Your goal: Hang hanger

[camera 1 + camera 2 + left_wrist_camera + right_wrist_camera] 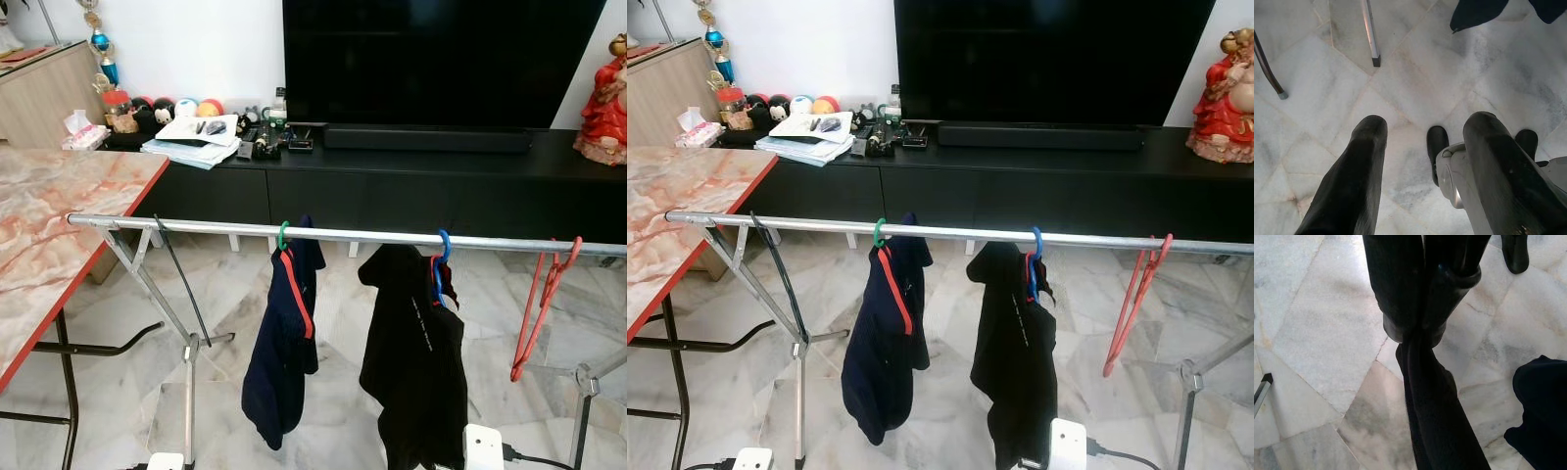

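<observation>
A long silver rail [392,237] runs across the room from left to right, held up by metal legs [167,304]. Four hangers hang on it, with an empty black one at the left end. Next to it, a green hanger holds a dark blue shirt [279,362]. In the middle, a blue hanger [441,264] holds a black shirt [411,362]. On the right, an empty red hanger [539,308] hangs with its hook over the rail and its long side pointing down and a bit to the left.

The left gripper [1425,161] points down at the white stone floor [1415,83], and its two black fingers [1359,181] are spread apart with nothing between them. The right gripper [1415,335] also points down, and its fingers are pressed together on a dark piece of cloth [1432,406] that hangs from them.

A marble table [59,215] with a red edge stands on the left. Behind the rail is a black cabinet [411,181] with a big black TV [441,59].
</observation>
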`<state>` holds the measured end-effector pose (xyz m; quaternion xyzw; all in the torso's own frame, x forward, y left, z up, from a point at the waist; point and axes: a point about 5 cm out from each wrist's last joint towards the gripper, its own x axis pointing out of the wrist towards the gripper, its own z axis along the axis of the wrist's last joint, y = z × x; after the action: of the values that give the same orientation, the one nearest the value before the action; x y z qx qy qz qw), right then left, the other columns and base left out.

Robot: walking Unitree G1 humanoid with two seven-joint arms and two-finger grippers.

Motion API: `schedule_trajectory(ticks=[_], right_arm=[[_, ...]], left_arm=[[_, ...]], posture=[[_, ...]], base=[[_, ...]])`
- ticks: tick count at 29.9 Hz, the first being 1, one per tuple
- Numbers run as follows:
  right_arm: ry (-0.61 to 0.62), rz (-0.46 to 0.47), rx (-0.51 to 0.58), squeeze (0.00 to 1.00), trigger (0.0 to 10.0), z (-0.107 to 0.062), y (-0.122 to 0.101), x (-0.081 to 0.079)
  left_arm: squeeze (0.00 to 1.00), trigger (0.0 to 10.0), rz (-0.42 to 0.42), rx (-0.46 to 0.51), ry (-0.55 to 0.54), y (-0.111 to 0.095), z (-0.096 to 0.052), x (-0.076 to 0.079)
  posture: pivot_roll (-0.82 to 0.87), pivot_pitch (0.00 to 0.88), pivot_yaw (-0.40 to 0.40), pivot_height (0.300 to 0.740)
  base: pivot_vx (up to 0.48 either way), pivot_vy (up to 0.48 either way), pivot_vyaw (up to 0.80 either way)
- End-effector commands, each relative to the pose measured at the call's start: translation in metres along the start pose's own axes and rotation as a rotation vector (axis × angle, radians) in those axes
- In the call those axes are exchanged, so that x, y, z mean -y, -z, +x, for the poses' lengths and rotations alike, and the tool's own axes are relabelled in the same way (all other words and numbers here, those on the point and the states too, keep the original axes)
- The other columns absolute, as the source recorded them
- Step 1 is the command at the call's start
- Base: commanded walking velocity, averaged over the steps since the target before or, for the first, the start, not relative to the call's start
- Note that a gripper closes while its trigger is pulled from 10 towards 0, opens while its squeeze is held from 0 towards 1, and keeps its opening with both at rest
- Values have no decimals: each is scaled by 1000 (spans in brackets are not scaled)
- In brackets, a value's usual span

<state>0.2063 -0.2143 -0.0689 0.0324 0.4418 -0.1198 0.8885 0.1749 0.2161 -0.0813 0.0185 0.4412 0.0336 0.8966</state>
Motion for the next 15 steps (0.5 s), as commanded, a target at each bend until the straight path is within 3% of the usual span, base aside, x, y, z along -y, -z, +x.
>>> schedule_trajectory(ticks=[1,5,6,7,8,13,14,15], right_arm=[[2,10,-32,0,0,-1,9,-1],[4,37,9,0,0,0,1,-1],[3,54,49,0,6431,0,-8,-1],[1,68,81,0,9529,1,-14,-1],[-3,87,122,0,10000,1,-23,-1],[-18,97,150,0,10000,1,-30,-4],[-28,98,154,216,10000,1,-31,-5],[-35,101,159,502,10000,1,-31,-6]], left_arm=[[0,10000,14,-28,4,4,0,1],[0,10000,14,-28,3,5,0,1],[0,10000,15,-28,3,5,0,1],[0,10000,15,-29,3,5,0,1],[0,10000,16,-29,3,5,0,1],[0,10000,16,-30,5,5,0,2],[0,10000,16,-29,5,5,0,2],[0,10000,16,-29,6,5,0,2]], posture=[[29,13,3,740],[29,13,3,740],[29,14,3,740],[29,14,3,740],[29,14,3,740],[29,14,3,740],[29,14,3,740],[27,12,1,740]], base=[[0,0,0],[0,0,0],[0,0,0],[0,0,0],[0,0,0],[0,0,0],[0,0,0],[0,0,0]])
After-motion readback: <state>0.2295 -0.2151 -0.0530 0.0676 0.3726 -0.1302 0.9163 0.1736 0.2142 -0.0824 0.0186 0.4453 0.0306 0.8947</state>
